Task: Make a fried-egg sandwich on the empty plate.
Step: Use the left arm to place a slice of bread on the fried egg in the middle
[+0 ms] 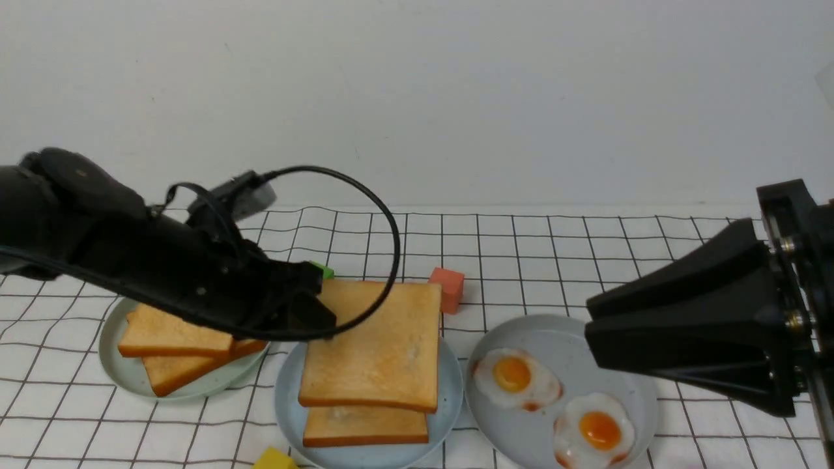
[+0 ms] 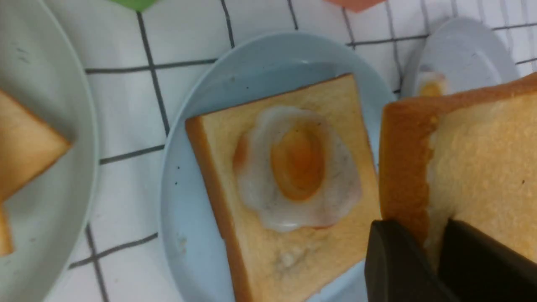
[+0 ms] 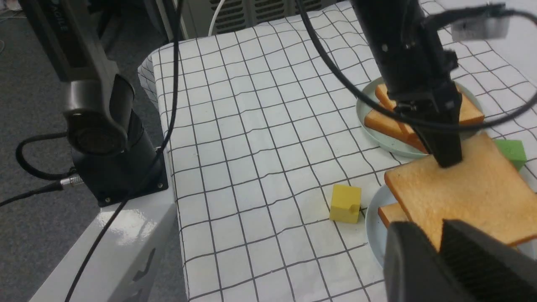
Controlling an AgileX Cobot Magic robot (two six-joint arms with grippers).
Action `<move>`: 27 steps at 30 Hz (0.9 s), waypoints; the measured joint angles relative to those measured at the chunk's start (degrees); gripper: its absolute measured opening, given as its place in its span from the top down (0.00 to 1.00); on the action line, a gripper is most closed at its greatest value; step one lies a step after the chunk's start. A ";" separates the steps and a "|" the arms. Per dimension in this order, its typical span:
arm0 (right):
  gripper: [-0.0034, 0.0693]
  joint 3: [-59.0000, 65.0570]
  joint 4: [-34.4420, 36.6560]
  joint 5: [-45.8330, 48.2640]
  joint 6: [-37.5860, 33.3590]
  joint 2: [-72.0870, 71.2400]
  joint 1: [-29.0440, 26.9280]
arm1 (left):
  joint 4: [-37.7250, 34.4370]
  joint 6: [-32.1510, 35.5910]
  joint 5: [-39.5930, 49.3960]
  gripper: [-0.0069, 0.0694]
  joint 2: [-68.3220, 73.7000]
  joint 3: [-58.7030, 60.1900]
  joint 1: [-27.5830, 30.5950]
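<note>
The pale blue plate (image 1: 287, 397) (image 2: 188, 209) carries a toast slice (image 1: 365, 426) with a fried egg (image 2: 298, 167) lying on it. The front view hides that egg under a second toast slice (image 1: 378, 345) (image 2: 482, 159) (image 3: 470, 188). This second slice hangs tilted just above the first, and my left gripper (image 1: 319, 319) (image 2: 436, 228) is shut on its left edge. My right gripper (image 1: 586, 322) (image 3: 436, 230) hovers at the right, above the grey plate, with its jaws a narrow gap apart and nothing between them.
The grey plate (image 1: 573, 345) holds two fried eggs (image 1: 515, 378) (image 1: 596, 430). A pale green plate (image 1: 124, 378) at the left holds two loose toast slices (image 1: 172, 332). Small blocks lie around: red (image 1: 448, 288), green (image 1: 322, 269), yellow (image 1: 273, 459) (image 3: 345, 203).
</note>
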 joint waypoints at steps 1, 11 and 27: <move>0.76 0.00 -0.12 0.11 0.54 0.00 0.00 | 0.05 0.33 -1.35 0.73 1.91 0.04 -0.57; 0.74 0.00 -0.12 0.91 1.79 0.00 0.00 | 1.20 0.39 -7.95 0.73 5.79 0.06 -0.69; 0.70 0.00 -0.12 1.11 1.79 -0.02 0.00 | 1.28 -0.53 -5.52 0.70 8.19 0.06 -0.69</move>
